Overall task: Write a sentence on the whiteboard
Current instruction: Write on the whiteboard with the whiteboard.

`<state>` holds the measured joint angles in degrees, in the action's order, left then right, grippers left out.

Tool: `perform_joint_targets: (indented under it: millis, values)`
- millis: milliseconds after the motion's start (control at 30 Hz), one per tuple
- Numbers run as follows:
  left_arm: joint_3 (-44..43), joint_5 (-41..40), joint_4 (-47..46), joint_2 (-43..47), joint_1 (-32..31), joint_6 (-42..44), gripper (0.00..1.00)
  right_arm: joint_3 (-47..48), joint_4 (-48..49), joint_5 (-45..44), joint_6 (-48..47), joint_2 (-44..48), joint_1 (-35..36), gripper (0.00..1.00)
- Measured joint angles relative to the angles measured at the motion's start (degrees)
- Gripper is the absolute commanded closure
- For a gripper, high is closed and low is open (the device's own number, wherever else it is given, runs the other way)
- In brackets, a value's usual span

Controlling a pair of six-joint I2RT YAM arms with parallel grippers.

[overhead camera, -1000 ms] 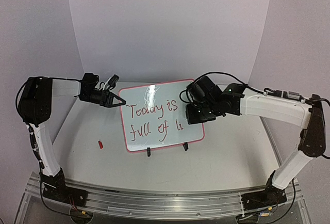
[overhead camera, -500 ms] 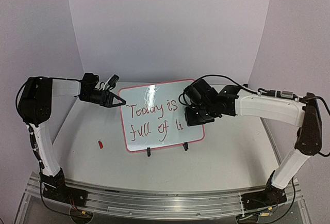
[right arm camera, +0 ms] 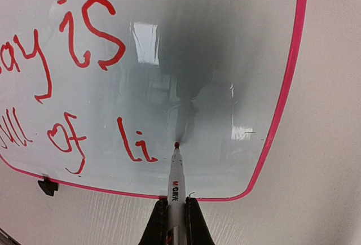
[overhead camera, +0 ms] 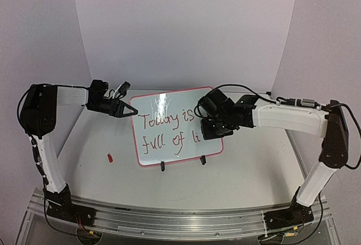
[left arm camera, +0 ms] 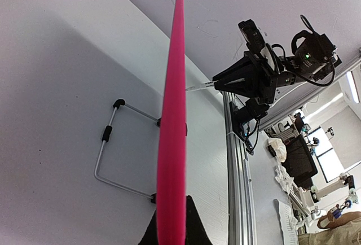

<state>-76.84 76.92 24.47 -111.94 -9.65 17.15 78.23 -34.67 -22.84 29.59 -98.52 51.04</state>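
The whiteboard [overhead camera: 153, 105] stands tilted at mid table, its pink-red frame seen edge-on [left arm camera: 172, 132] in the left wrist view. Red writing on it reads "Today is full of li" [right arm camera: 135, 143]. My left gripper [overhead camera: 133, 110] [left arm camera: 171, 231] is shut on the board's left edge. Over the board's right side, my right gripper [overhead camera: 210, 130] [right arm camera: 176, 219] is shut on a white marker [right arm camera: 176, 180]. The marker's red tip [right arm camera: 176, 144] rests on the board just right of "li".
A small red cap [overhead camera: 110, 157] lies on the table left of the board. Two black clip feet [overhead camera: 162, 166] [overhead camera: 203, 160] hold the board's lower edge. A wire stand [left arm camera: 104, 143] props it from behind. An aluminium rail [overhead camera: 169, 217] runs along the near edge.
The right arm has dipped a little, carrying the marker down. The writing looks the same. The left arm has not moved.
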Motion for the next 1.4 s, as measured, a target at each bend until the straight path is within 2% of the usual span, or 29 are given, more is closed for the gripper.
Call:
perform_joint_targets:
  millis: [1400]
  values:
    - [-0.1,0.4,0.0,0.0,-0.1,0.1,1.0,1.7,-1.7,2.9,0.0,-1.9,0.0,1.0]
